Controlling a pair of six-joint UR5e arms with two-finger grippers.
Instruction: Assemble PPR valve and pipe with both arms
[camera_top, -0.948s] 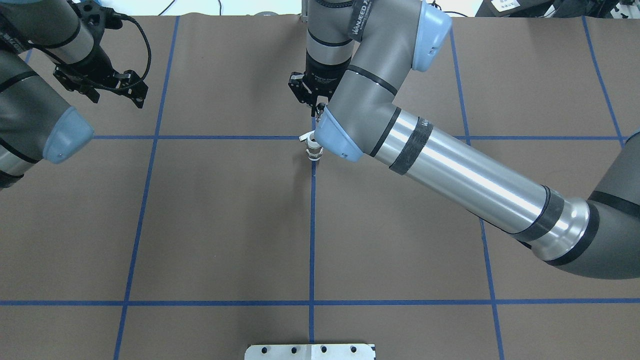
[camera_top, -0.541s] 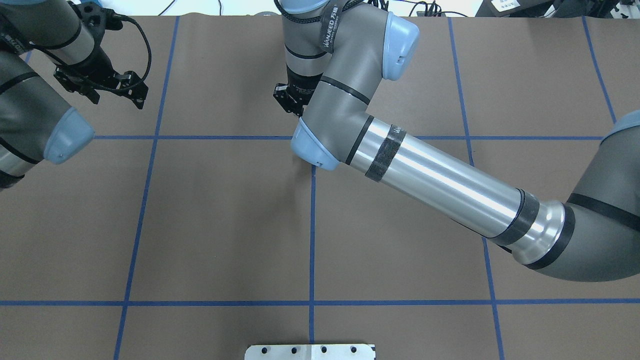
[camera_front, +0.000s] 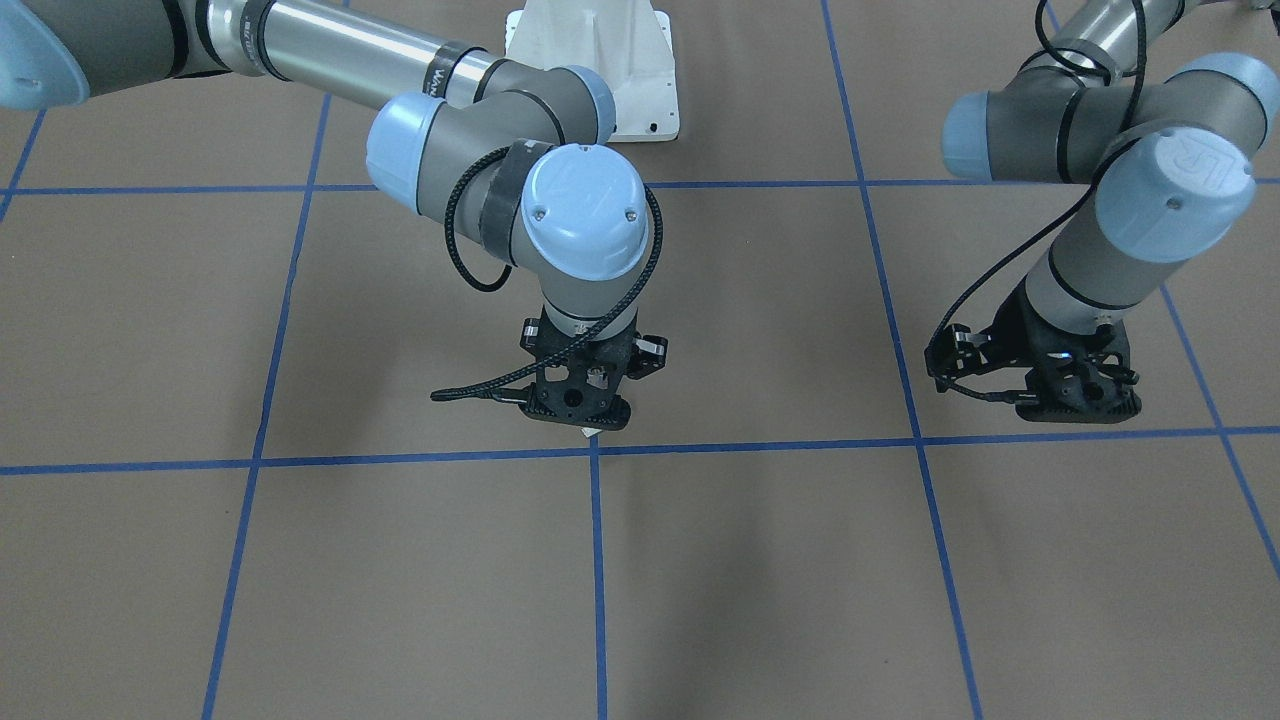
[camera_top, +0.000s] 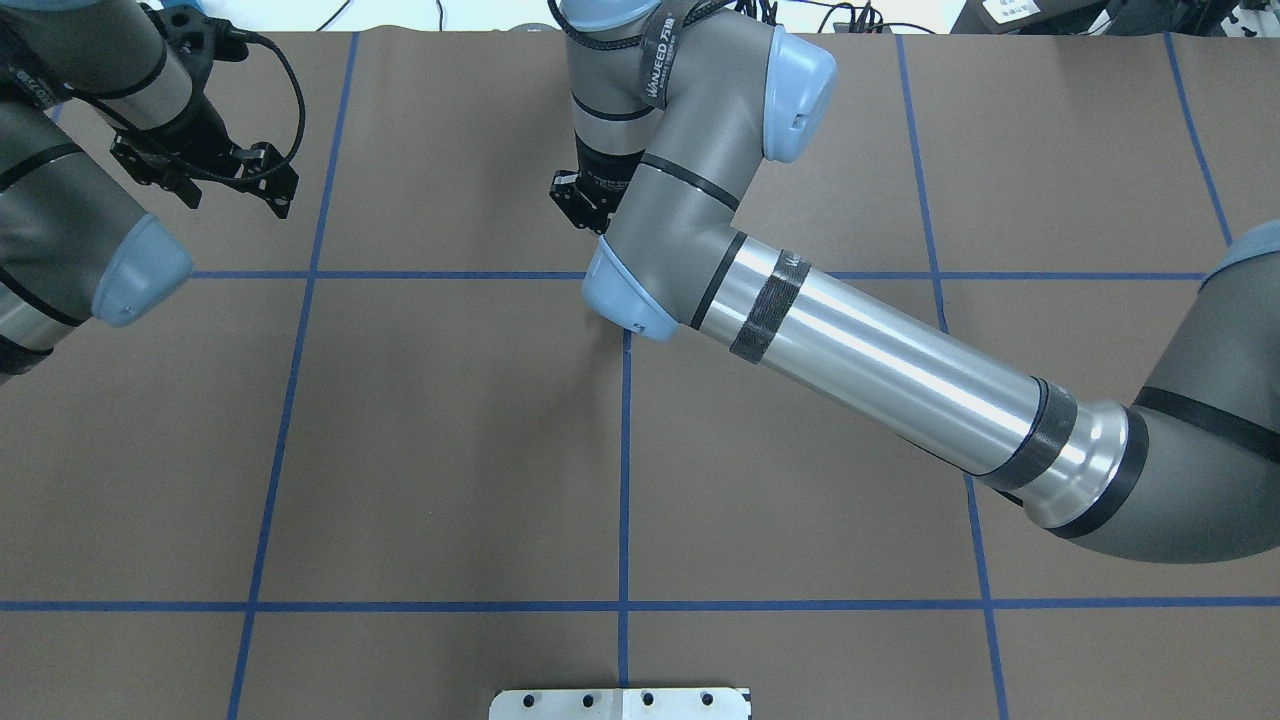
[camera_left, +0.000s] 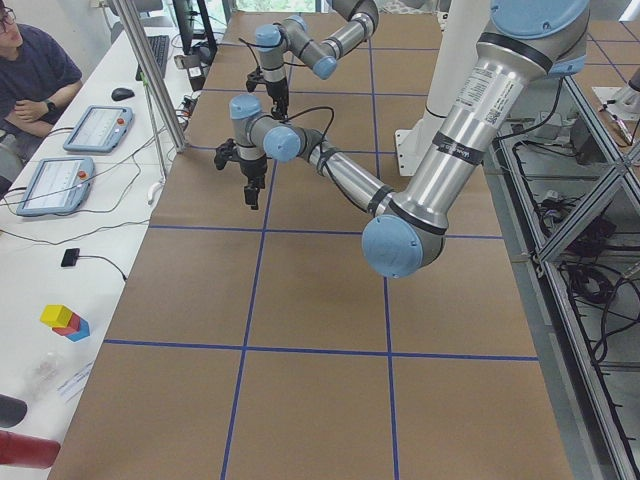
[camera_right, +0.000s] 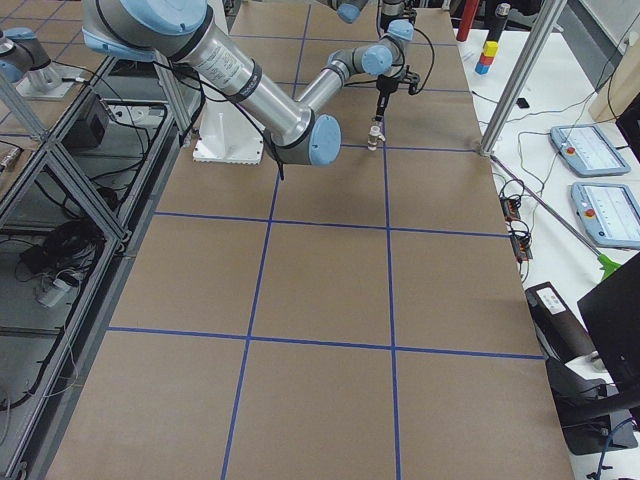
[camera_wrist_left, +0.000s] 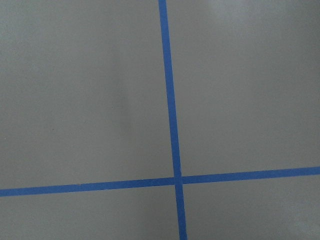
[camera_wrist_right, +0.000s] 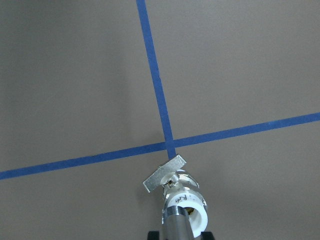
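blue tape lines (camera_top: 624, 480) cross the brown table (camera_top: 450, 450); two tablets (camera_left: 55, 183) lie beside it.

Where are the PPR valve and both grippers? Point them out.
PPR valve (camera_wrist_right: 186, 202): right wrist view, on its white body.
right gripper (camera_front: 580, 412): front-facing view, between its fingertips.
left gripper (camera_front: 1078, 405): front-facing view, between its fingertips.

Even overhead light is flooding the desk (camera_top: 450, 450); soft shadows are falling beneath the right arm (camera_top: 880, 360), its metal tube is glaring, wrist views are looking slightly soft
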